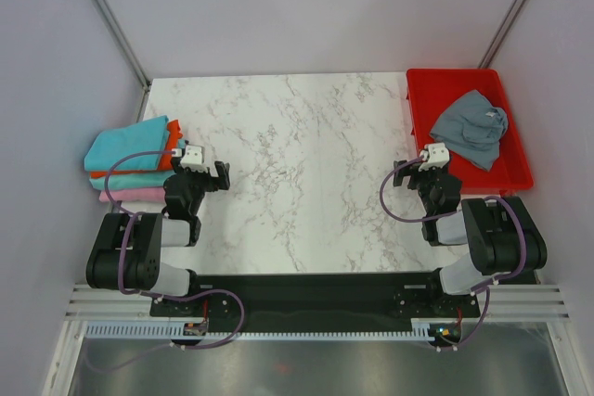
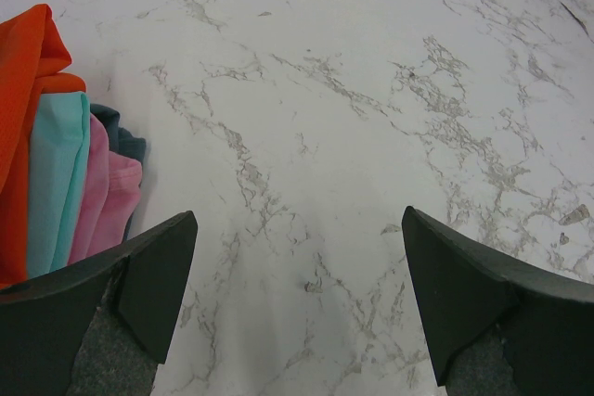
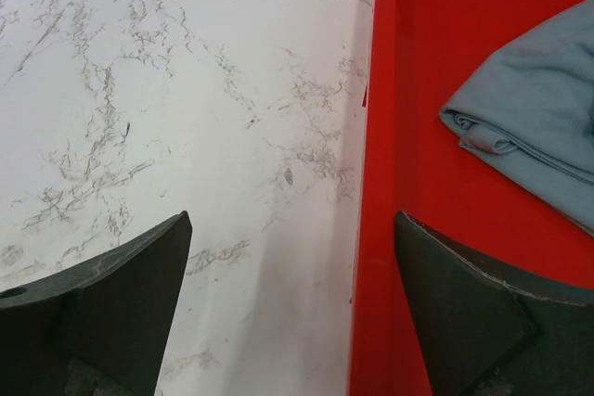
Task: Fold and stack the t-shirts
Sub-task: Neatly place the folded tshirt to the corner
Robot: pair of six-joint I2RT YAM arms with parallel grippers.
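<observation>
My right claw (image 3: 292,218) hangs wide open with nothing in it. From its wrist camera the left wall of the red tray (image 1: 452,86) runs up between my two fingers, so one finger is over the tray's floor and the other over the bare marble table (image 1: 306,155) just outside it. I cannot tell how high above the wall I am. In the view from above, my own wrist and forearm cover the tray's near left corner.

The slate grey t-shirt (image 1: 471,125) lies crumpled inside the tray, across its middle, with one corner close to the left wall. My wrist camera catches only one folded corner of it, the rest being cut off at the frame's right edge. How it is bunched I cannot make out.

My left claw (image 2: 297,215) is fully spread and holds nothing. It is well apart from the tray, over open table on the opposite side.

The folded stack sits farther from the tray again, at the table's opposite edge and just beyond my left claw. The turquoise t-shirt (image 1: 125,146) is on top, the orange-red t-shirt (image 1: 168,157) shows as an edge beneath it, and the pink t-shirt (image 1: 130,195) is near the bottom. The teal t-shirt (image 2: 125,139) is only a dark sliver under the pink in my left wrist view. My left arm hides the stack's near corner from above.
</observation>
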